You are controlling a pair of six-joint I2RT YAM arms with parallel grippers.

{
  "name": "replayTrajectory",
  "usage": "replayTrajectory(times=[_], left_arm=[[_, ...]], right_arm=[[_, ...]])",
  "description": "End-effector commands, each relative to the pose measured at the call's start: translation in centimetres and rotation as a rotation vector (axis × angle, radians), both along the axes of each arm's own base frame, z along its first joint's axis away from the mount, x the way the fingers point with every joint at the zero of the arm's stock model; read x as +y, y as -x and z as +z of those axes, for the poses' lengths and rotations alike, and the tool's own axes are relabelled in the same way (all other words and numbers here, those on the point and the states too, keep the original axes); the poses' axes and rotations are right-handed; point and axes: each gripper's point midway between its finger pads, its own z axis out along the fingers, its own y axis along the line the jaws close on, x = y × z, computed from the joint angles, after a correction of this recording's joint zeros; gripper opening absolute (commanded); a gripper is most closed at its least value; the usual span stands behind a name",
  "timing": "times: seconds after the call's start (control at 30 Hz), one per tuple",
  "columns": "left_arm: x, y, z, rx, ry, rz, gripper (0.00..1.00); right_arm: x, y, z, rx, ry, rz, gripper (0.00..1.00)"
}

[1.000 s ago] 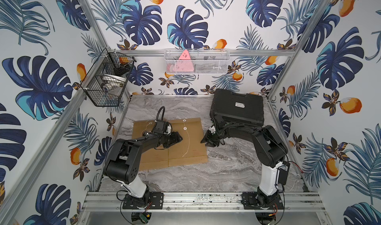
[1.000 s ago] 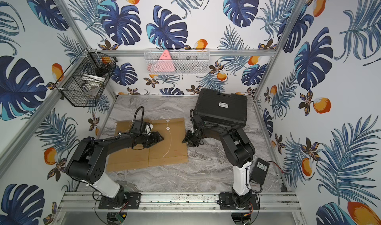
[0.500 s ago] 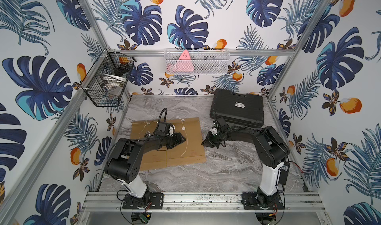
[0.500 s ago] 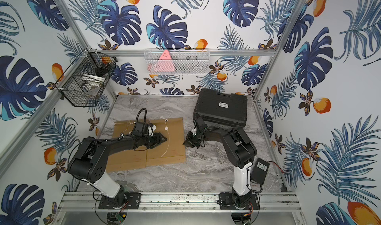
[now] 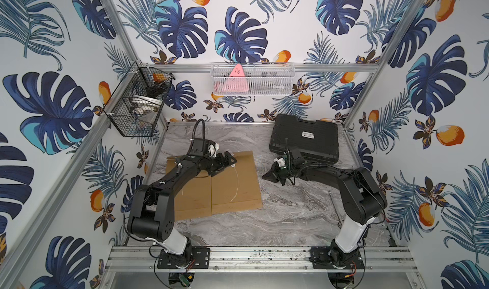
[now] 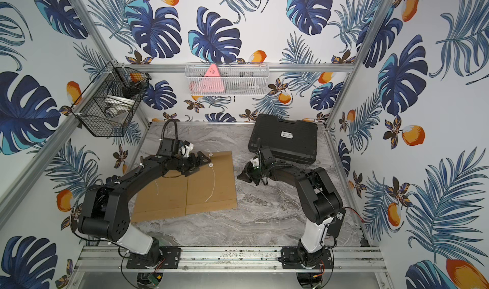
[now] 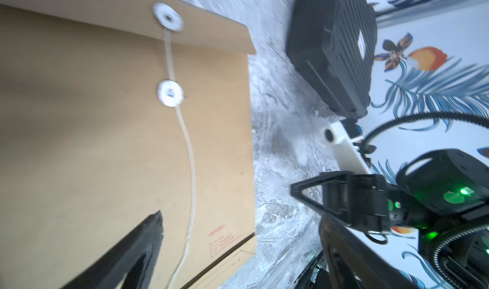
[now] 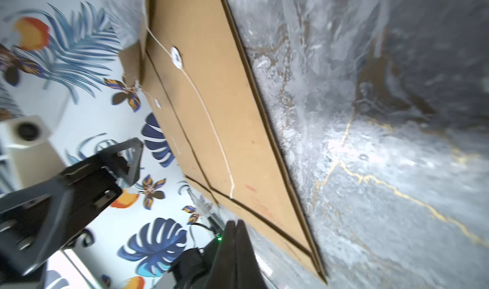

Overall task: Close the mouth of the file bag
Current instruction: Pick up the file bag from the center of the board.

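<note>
Currently the left arm [image 5: 172, 179] is stretched low from the near left corner toward the far middle. It passes over a second brown bag [image 5: 190, 197] that lies on the left. The left gripper [image 5: 227, 164] hangs over the far part of the file bag [image 5: 238, 189], just beside the two white discs [image 7: 169, 93]. Its fingers [image 7: 143, 242] are wide apart and hold nothing.

The right arm [image 5: 330, 172] is bent and lies low across the right side of the tabletop [image 5: 291, 208], pointing left. The right gripper [image 5: 267, 176] is near the right edge of the file bag but apart from it. In the right wrist view its fingers [image 8: 234, 237] are pressed together with nothing between them.

The file bag lies flat in the middle of the tabletop, edge to edge with the second brown bag. Its flap at the far edge is folded down onto the body. A white string [image 5: 237, 187] goes from the disc on the flap to the disc on the body, then lies loose toward the near edge.

A black case [image 5: 304, 139] stands at the far right, behind the right gripper. A black wire basket [image 5: 135, 110] hangs on the left wall, and a white basket [image 5: 251, 81] hangs on the far wall.
</note>
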Motion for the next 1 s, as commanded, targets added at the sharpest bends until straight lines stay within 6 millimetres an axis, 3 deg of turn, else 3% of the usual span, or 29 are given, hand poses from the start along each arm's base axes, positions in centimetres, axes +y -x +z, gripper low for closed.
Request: replayTrajectory(times=[0.0, 0.03, 0.1, 0.17, 0.23, 0.4, 0.73, 0.83, 0.97], left_arm=[[2.2, 5.0, -2.8, 0.232, -0.010, 0.025, 0.96], [2.5, 5.5, -3.2, 0.242, -0.024, 0.030, 0.95], [2.8, 6.2, -4.0, 0.224, -0.077, 0.034, 0.94], [2.9, 6.1, -4.6, 0.210, -0.123, 0.037, 0.93], [2.8, 6.3, -5.7, 0.218, -0.165, 0.036, 0.93], [1.4, 7.9, -8.5, 0.270, -0.131, 0.045, 0.85], [-0.8, 10.6, -12.6, 0.357, -0.109, 0.010, 0.73], [-1.4, 11.2, -13.3, 0.369, -0.093, 0.003, 0.71], [-2.0, 11.6, -13.7, 0.378, -0.082, -0.016, 0.69]], right_arm=[[-0.5, 0.6, 2.0, 0.101, -0.095, -0.048, 0.00], [-0.7, 0.6, 2.1, 0.097, -0.085, -0.051, 0.00], [-2.2, 1.3, 0.7, 0.073, 0.113, -0.010, 0.00], [-3.1, 2.1, -1.0, 0.064, 0.320, 0.053, 0.13], [-2.4, 3.6, -2.3, 0.091, 0.394, 0.114, 0.26], [-0.3, 6.0, -4.1, 0.130, 0.424, 0.187, 0.51], [1.6, 7.5, -7.5, 0.236, 0.338, 0.240, 0.59], [2.1, 7.1, -6.9, 0.198, 0.270, 0.249, 0.59], [4.0, 6.1, -3.2, 0.098, 0.040, 0.252, 0.58]])
